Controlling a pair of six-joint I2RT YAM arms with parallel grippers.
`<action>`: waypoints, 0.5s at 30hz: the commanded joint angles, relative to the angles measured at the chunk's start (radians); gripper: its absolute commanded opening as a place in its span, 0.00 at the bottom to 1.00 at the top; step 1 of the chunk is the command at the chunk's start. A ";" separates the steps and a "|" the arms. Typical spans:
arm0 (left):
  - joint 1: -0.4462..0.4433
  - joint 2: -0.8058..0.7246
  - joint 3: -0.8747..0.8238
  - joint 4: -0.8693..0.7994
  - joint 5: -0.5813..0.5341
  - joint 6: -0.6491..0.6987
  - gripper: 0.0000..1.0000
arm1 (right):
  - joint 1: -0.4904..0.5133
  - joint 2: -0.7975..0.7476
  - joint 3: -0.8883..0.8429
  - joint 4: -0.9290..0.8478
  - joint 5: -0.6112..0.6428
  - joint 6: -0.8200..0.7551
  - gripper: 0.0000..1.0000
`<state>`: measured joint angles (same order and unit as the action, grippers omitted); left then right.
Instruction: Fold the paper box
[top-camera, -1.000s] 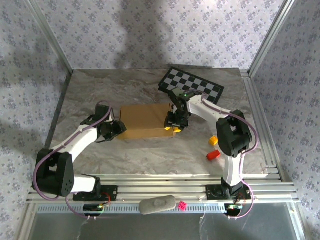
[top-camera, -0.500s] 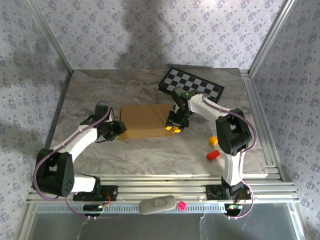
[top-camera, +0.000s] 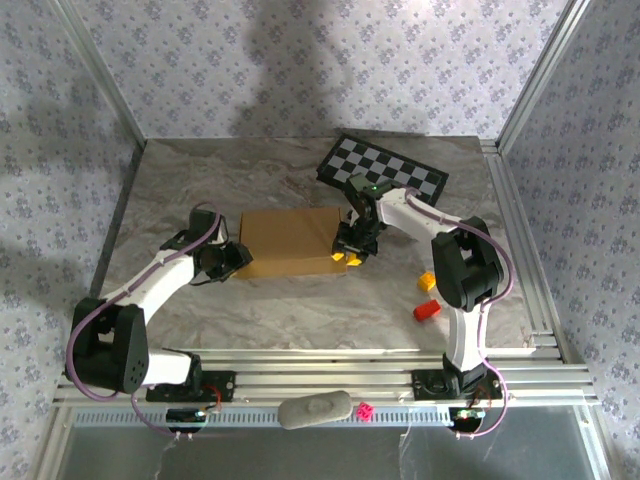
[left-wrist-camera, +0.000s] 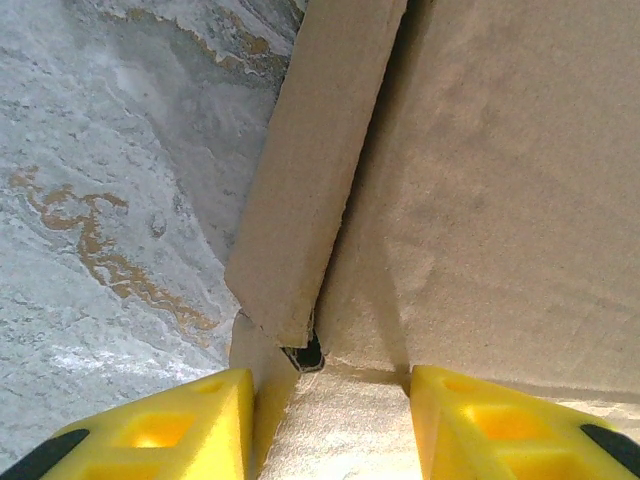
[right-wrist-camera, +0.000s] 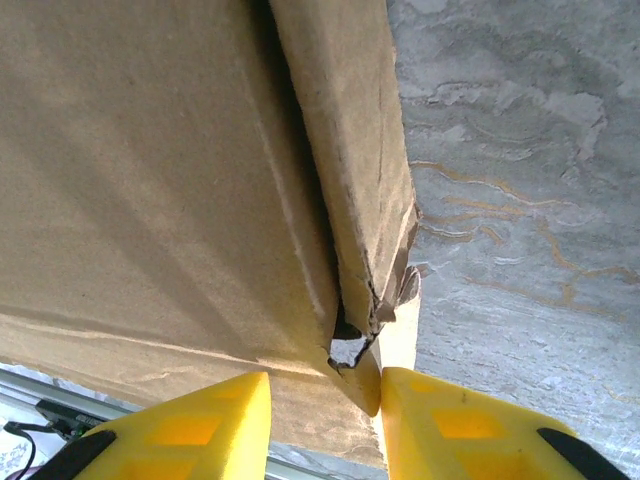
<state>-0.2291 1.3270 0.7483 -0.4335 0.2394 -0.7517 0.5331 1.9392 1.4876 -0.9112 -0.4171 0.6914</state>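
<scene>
The paper box (top-camera: 290, 240) is a flat brown cardboard rectangle lying mid-table. My left gripper (top-camera: 234, 258) is at its near-left corner and my right gripper (top-camera: 348, 256) at its near-right corner. In the left wrist view the left gripper (left-wrist-camera: 330, 405) has a cardboard panel (left-wrist-camera: 340, 430) filling the gap between its yellow fingers (left-wrist-camera: 165, 430), under a raised side flap (left-wrist-camera: 310, 170). In the right wrist view the right gripper (right-wrist-camera: 325, 400) is closing round the torn corner flap (right-wrist-camera: 385, 300), which touches the right finger; the box's wall (right-wrist-camera: 150, 200) slopes away to the left.
A black-and-white checkered board (top-camera: 383, 172) lies behind the right arm. A yellow block (top-camera: 427, 281) and a red block (top-camera: 427, 310) sit near the right arm's base. A grey object (top-camera: 315, 409) and a pink piece (top-camera: 365, 410) rest on the front rail.
The right gripper has stayed at the box's corner and its jaws have narrowed on the flap. The left gripper has hardly moved. The box stays in place.
</scene>
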 joint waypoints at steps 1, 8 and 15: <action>0.001 -0.010 -0.011 -0.022 0.010 0.015 0.44 | -0.002 -0.009 -0.024 0.004 -0.018 0.007 0.35; 0.001 -0.005 -0.024 -0.013 0.005 0.022 0.44 | -0.004 -0.014 -0.057 0.043 0.001 0.003 0.33; 0.001 0.002 -0.035 -0.001 -0.011 0.037 0.44 | -0.007 -0.024 -0.088 0.093 0.019 -0.010 0.32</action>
<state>-0.2295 1.3277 0.7280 -0.4324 0.2394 -0.7406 0.5323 1.9343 1.4216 -0.8383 -0.4202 0.6903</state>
